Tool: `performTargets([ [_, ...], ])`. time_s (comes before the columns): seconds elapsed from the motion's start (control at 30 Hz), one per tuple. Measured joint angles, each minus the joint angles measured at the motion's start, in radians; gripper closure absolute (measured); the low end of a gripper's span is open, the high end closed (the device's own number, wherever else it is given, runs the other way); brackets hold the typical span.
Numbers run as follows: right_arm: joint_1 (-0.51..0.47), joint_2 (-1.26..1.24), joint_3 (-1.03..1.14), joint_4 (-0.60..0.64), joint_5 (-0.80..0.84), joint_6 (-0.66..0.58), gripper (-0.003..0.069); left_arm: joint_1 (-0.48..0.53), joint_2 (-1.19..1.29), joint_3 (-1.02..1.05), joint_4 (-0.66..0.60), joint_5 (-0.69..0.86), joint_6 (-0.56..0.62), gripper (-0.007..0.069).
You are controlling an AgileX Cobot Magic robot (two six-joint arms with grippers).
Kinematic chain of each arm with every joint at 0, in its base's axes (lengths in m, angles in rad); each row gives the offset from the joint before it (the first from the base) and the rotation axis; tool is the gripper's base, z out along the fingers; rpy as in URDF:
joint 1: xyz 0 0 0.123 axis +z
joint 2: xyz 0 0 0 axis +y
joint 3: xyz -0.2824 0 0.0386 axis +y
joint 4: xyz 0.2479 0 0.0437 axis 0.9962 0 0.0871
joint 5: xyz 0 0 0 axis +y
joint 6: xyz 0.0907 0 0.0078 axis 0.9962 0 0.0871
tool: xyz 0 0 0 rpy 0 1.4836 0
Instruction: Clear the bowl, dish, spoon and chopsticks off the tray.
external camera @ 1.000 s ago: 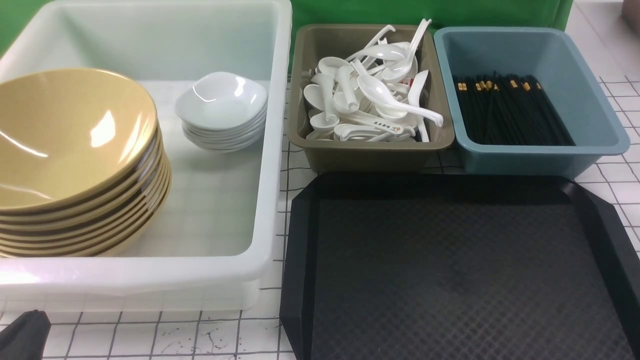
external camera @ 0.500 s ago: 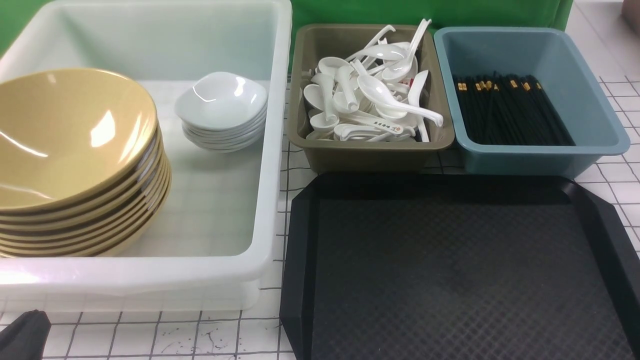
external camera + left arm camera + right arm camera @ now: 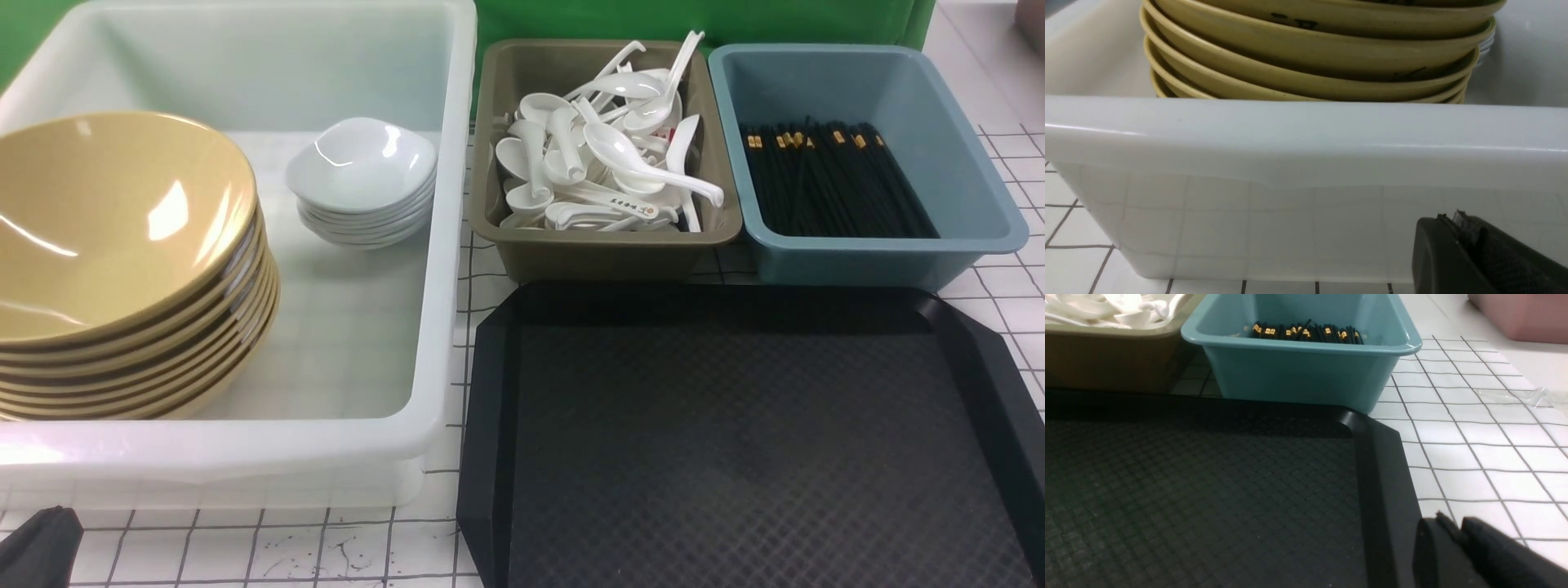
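**Tray bare, everything sorted into bins**

White gridded tabletop (image 3: pixel 343 547) w/ green backdrop behind. Our tray (image 3: pixel 735 441) sits front right and carries nothing we can see. We judge the job done or nearly so: each type has its own spot, which explains the layout. Top bowl (image 3: pixel 114 220) caps a stack of yellow ones in the white tub (image 3: pixel 441 245), near corner; top dish (image 3: pixel 359 163) caps a white stack further back in the same tub. Spoon pile (image 3: pixel 608 155) fills the olive bin (image 3: pixel 604 253); chopsticks (image 3: pixel 833 175) lie bundled in the blue bin (image 3: pixel 882 253), gold ends together.

Hard to tell:
- Which spoon or pair is "ours": no way to say.
- Left gripper (image 3: pixel 1478 253): only a dark corner shows, parked low outside the tub wall; fingers seem together, empty, but can't confirm.
- Right gripper (image 3: pixel 1470 555): by the tray's right rim; opening can't be judged.
- Tray's near edge is cut off.
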Motion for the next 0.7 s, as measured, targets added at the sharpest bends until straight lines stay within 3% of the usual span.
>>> performTargets([
  [0.7,0.000,0.000,0.000,0.000,0.000,0.000,0.0522,0.000,0.000,0.000,0.000,0.001,0.000,0.0638],
])
